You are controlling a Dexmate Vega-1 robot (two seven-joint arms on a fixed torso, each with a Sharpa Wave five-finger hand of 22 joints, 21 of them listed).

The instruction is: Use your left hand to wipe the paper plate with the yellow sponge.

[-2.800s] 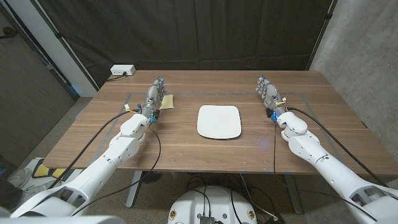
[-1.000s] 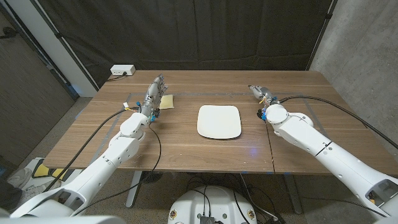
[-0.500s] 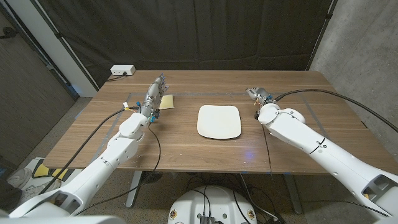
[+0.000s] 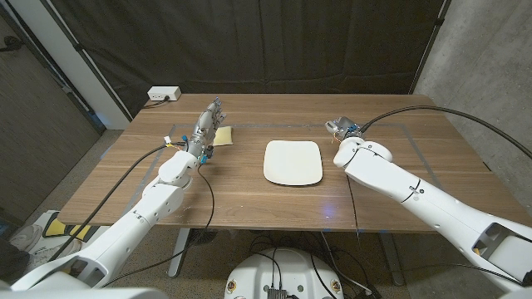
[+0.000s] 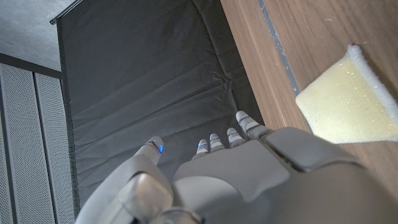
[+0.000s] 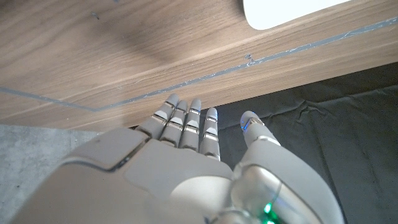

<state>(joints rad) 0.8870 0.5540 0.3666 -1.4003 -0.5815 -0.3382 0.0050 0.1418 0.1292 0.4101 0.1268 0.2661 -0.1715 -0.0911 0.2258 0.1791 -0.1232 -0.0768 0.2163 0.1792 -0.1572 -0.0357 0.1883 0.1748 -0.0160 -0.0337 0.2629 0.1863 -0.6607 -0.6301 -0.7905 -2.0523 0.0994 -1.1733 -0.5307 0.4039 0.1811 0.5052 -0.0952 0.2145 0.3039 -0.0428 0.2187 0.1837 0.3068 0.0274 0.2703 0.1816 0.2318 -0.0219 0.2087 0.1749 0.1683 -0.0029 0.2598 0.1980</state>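
Note:
The white paper plate (image 4: 293, 162) lies at the table's middle, and a corner of the plate (image 6: 292, 11) shows in the right wrist view. The yellow sponge (image 4: 224, 134) lies flat on the wood to the plate's far left; the sponge (image 5: 348, 102) has a white edge in the left wrist view. My left hand (image 4: 208, 120) hovers just left of the sponge with fingers straight and apart, holding nothing; the left hand (image 5: 249, 168) shows the same from its wrist. My right hand (image 4: 342, 126) stands beyond the plate's right far corner, fingers extended and empty (image 6: 193, 134).
A white power box (image 4: 164, 95) sits at the table's far left corner. Thin tape lines (image 4: 416, 133) mark a rectangle on the wood. Dark curtain hangs behind the table, and a concrete wall stands on the right.
My right arm has swung inward, bringing its hand leftward toward the plate's far right corner. The left hand has lifted and stretched slightly beside the sponge. Plate and sponge have not moved.

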